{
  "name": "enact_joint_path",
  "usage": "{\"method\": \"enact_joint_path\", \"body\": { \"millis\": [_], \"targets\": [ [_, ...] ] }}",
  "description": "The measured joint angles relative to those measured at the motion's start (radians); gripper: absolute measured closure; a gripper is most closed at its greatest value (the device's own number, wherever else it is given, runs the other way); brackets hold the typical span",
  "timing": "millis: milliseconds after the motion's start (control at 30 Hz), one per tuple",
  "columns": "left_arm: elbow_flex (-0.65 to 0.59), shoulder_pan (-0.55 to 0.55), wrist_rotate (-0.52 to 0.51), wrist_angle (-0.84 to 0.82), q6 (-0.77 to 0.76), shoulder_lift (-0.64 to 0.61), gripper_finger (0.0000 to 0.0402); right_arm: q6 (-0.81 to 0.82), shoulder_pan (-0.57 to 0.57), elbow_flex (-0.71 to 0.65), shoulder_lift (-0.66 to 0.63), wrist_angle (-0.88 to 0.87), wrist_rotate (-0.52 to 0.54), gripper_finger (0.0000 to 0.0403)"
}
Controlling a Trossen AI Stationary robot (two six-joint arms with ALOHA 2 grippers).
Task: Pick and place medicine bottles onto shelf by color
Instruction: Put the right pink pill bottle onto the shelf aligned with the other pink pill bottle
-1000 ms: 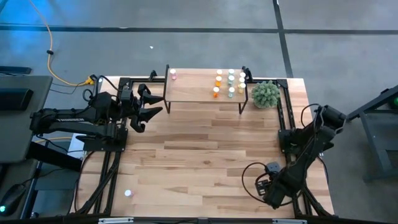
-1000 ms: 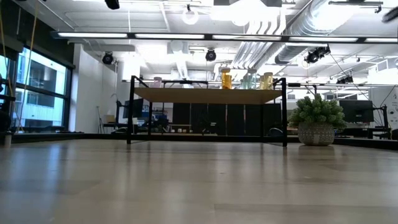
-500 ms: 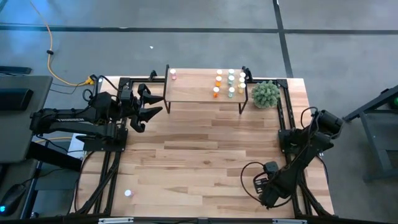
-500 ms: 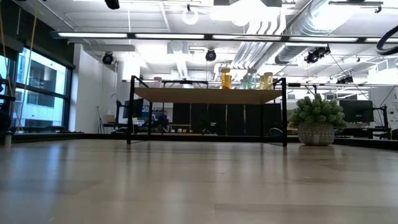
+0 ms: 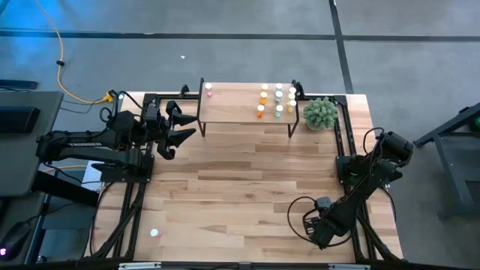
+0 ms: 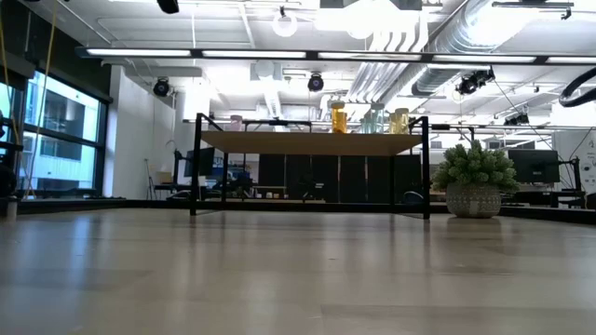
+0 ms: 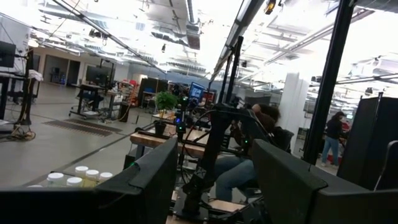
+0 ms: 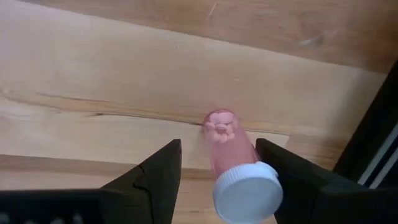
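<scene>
Reaching down at the near right corner of the worktop [image 5: 247, 187], the right claw [image 8: 217, 165] has a pink medicine bottle [image 8: 231, 163] between its two fingers [image 8: 152, 180]. In the right wrist view the bottle is tilted, white cap toward the camera, with a gap on its left side only, so the fingers are spread around it rather than pinching it. From above, this claw [image 5: 319, 225] sits low by the worktop's right edge.

The left claw [image 5: 182, 126] waits at the far left, just beside the shelf's left end, fingers spread and holding nothing.

On the shelf [image 5: 232, 109], a lone pink bottle [image 5: 208, 91] stands at the far left corner, well apart from a cluster of orange, pale green and yellowish bottles [image 5: 277, 100] on the right part. A round green plant [image 5: 320, 114] stands just beside the shelf's right end. In the low view the shelf [image 6: 312, 142] carries the bottles along its top.
</scene>
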Motion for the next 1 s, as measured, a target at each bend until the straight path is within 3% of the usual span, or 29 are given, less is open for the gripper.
{"method": "enact_joint_path", "body": {
  "millis": [467,1000],
  "targets": [
    [0.0,0.0,-0.028,0.0,0.001,0.0,0.0206,-0.003,-0.001,0.0,-0.114,-0.088,-0.001,0.0209],
    [0.0,0.0,-0.026,0.0,0.001,0.0,0.0206,-0.008,-0.02,0.0,-0.097,-0.049,-0.009,0.0209]
  ]
}}
